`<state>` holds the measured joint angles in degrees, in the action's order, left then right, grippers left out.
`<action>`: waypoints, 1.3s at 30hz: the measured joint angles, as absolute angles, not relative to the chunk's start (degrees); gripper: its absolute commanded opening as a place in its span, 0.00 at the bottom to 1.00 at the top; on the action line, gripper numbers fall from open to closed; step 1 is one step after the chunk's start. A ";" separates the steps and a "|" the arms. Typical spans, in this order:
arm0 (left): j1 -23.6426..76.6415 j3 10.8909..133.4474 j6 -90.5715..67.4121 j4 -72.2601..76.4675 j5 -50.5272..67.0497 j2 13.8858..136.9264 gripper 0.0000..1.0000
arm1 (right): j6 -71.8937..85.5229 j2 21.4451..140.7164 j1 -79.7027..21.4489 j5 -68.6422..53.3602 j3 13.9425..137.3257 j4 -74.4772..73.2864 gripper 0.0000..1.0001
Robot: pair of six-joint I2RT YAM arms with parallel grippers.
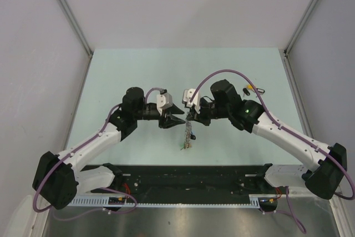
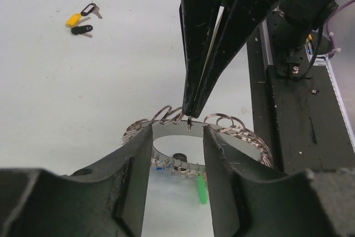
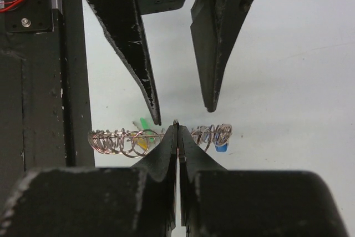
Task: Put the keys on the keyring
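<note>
The right claw (image 2: 188, 109) is pinching the keyring (image 2: 236, 127) over the middle of the tabletop (image 2: 55, 109), the left claw (image 2: 177, 137) is sitting spread around it, the keys (image 2: 82, 20) are lying near the far right corner, and a bump might be knocking the ring loose.

Your tabletop (image 1: 138, 70) is a plain, pale mint green with no pattern. The keyring (image 3: 127, 140) is silver wire with coppery glints, and carries a bright green tag (image 2: 201, 188) and a blue tag (image 3: 221, 148). The keys (image 2: 80, 23) have one yellow tag (image 2: 74, 19) and two glossy black tags (image 2: 82, 29). Your left gripper (image 2: 177, 131) and right gripper (image 3: 176, 126) are matt black, flecked with pale scuffs. The arms (image 1: 94, 142) are white with black joints, and their cables (image 1: 233, 73) are lilac.
</note>
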<state>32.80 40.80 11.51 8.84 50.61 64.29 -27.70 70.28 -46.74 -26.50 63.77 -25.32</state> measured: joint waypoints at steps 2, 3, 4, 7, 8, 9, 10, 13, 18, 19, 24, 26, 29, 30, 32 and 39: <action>32.84 40.80 11.92 8.69 51.35 64.71 0.36 | -27.92 70.28 -46.74 -26.65 63.77 -25.30 0.00; 32.88 40.80 12.03 8.60 51.51 64.90 0.36 | -27.97 70.28 -46.74 -26.68 63.77 -25.30 0.00; 32.99 40.80 12.21 8.38 51.72 65.25 0.36 | -28.05 70.28 -46.74 -26.74 63.77 -25.26 0.00; 33.26 40.80 12.49 7.75 51.88 65.78 0.36 | -28.14 70.28 -46.74 -26.92 63.77 -25.08 0.00; 33.34 40.80 12.56 7.53 51.90 65.80 0.35 | -28.14 70.28 -46.74 -26.92 63.77 -25.02 0.00; 33.41 40.80 12.56 7.44 51.90 65.80 0.35 | -28.14 70.28 -46.74 -26.94 63.77 -24.99 0.00; 33.43 40.80 12.56 7.40 51.92 65.80 0.35 | -28.14 70.28 -46.74 -26.96 63.77 -24.99 0.00; 33.43 40.80 12.51 7.44 51.92 65.80 0.35 | -28.14 70.28 -46.76 -27.16 63.77 -24.99 0.00; 33.43 40.80 12.21 8.08 52.58 65.80 0.33 | -28.14 70.28 -46.76 -27.49 63.77 -24.99 0.00; 33.43 40.80 12.08 8.21 52.75 65.80 0.32 | -28.14 70.28 -46.76 -27.51 63.77 -24.99 0.00; 33.47 40.80 12.01 8.47 52.82 65.80 0.29 | -28.14 70.28 -46.98 -27.51 63.77 -24.95 0.00; 33.50 40.80 12.01 8.45 52.82 65.80 0.29 | -28.14 70.28 -47.07 -27.51 63.77 -24.95 0.00; 33.50 40.80 12.01 8.45 52.88 65.93 0.27 | -28.14 70.28 -47.13 -27.51 63.77 -24.93 0.00; 33.52 40.80 12.03 8.43 52.88 66.02 0.27 | -28.14 70.28 -47.16 -27.51 63.77 -24.93 0.00; 33.65 40.80 12.03 8.40 52.90 66.17 0.26 | -28.14 70.28 -47.27 -27.51 63.77 -24.88 0.00; 34.06 40.82 12.03 8.38 52.95 66.39 0.20 | -28.14 70.28 -47.57 -27.51 63.77 -24.88 0.00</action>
<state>34.06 40.82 12.03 8.38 52.95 66.39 -28.14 70.28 -47.57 -27.51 63.77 -24.88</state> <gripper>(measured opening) 0.222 0.009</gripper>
